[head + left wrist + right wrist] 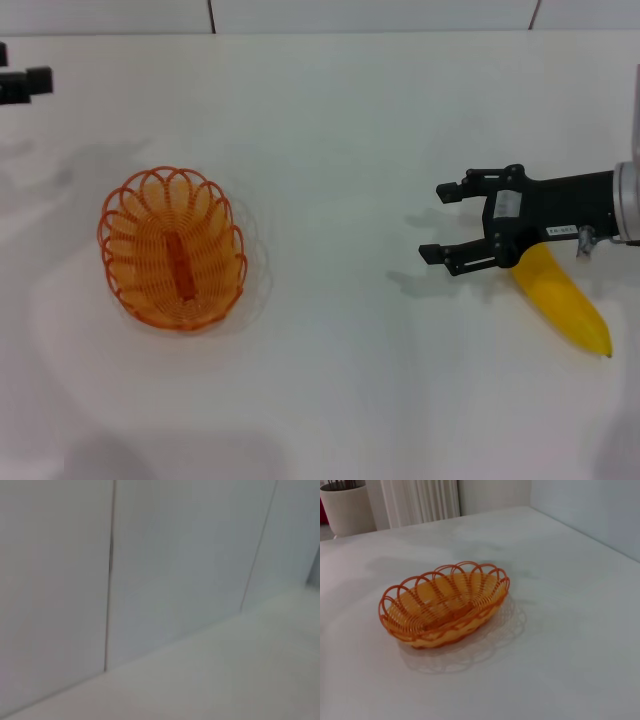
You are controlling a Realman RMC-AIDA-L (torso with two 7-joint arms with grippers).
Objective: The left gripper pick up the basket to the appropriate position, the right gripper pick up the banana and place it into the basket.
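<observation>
Orange and shallow, the basket (172, 249) sits on the white table (340, 390) well away from the right gripper (442, 221), out beyond its fingertips on the robot's left side. In the right wrist view the basket (445, 605) stands upright with nothing in it, and a pale pot (347, 507) stands at the far end of the table. That gripper's two fingers are spread wide apart and grip nothing. Directly beneath its black arm lies the yellow banana (566, 305), one end hidden under the gripper body and the pointed tip sticking out behind it. At the far left edge, the left gripper (25, 82) is only partly visible, well apart from the basket; whether its fingers are apart or together cannot be told.
</observation>
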